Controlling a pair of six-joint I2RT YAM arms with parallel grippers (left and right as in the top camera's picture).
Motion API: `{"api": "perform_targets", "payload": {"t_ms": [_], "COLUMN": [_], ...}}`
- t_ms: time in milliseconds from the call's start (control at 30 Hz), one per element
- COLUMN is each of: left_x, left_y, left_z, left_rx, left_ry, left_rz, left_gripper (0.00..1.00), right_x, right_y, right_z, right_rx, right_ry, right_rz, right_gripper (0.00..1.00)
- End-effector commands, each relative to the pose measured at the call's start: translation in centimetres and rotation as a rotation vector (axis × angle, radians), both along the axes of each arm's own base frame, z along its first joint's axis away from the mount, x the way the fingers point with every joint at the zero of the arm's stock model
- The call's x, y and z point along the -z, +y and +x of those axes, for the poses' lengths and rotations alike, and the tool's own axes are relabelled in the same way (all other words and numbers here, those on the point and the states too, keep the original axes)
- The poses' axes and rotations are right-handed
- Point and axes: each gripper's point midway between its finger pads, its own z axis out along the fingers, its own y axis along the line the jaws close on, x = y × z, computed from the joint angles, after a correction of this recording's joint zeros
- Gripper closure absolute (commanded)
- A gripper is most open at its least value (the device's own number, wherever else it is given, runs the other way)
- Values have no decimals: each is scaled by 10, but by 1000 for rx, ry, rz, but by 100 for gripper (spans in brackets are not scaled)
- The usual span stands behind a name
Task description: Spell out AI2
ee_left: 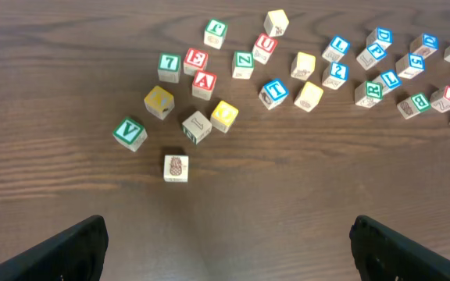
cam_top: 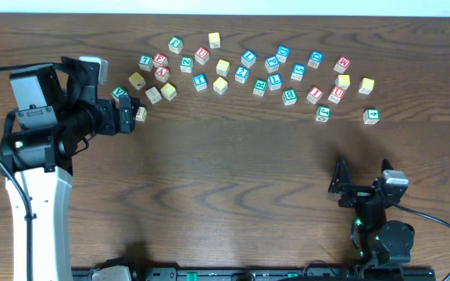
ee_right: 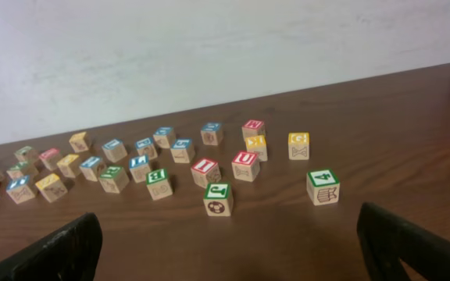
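Several wooden letter blocks lie scattered across the far part of the table. The red A block (cam_top: 162,74) (ee_left: 204,80), the blue I block (cam_top: 200,81) (ee_left: 273,91) and the blue 2 block (cam_top: 242,74) (ee_left: 335,72) are among them. My left gripper (cam_top: 129,115) (ee_left: 229,257) is open and empty, just short of the cluster's left end, with a pineapple-picture block (ee_left: 176,167) right ahead of it. My right gripper (cam_top: 362,176) (ee_right: 229,250) is open and empty near the front right, well back from the blocks.
A green V block (ee_left: 130,133) and two yellow blocks (ee_left: 159,101) sit near the A. A green 4 block (cam_top: 371,115) (ee_right: 323,186) and a green J block (ee_right: 218,198) are the nearest to my right gripper. A white wall rises behind the table.
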Motion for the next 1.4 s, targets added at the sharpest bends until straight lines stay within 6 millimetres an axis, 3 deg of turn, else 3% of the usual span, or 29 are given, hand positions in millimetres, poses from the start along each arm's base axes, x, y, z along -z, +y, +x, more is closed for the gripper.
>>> {"api": "perform_targets", "payload": {"t_ms": [0, 167, 267, 433, 800, 1100, 1367], "left_x": [-12, -12, -12, -11, -11, -11, -11], "left_y": [-1, -1, -1, -2, -2, -2, -2], "left_z": [4, 4, 4, 3, 3, 3, 3], "left_rx": [6, 6, 6, 6, 6, 6, 6], "left_ry": [-35, -30, -31, -28, -27, -27, -27], "left_rz": [-9, -10, -9, -10, -10, -10, -10], "left_gripper": [3, 3, 2, 2, 3, 2, 2], "right_x": [-1, -22, -54, -89, -151, -170, -159], "right_y": [-7, -3, -4, -5, -3, 13, 28], "right_z": [0, 0, -4, -3, 33, 76, 113], "right_rx": [36, 17, 21, 33, 0, -121, -220], "right_ry": [-5, -84, -157, -164, 24, 277, 462], "right_rz": [-31, -49, -113, -177, -212, -205, -170], "right_gripper": [1, 1, 1, 1, 1, 1, 1]}}
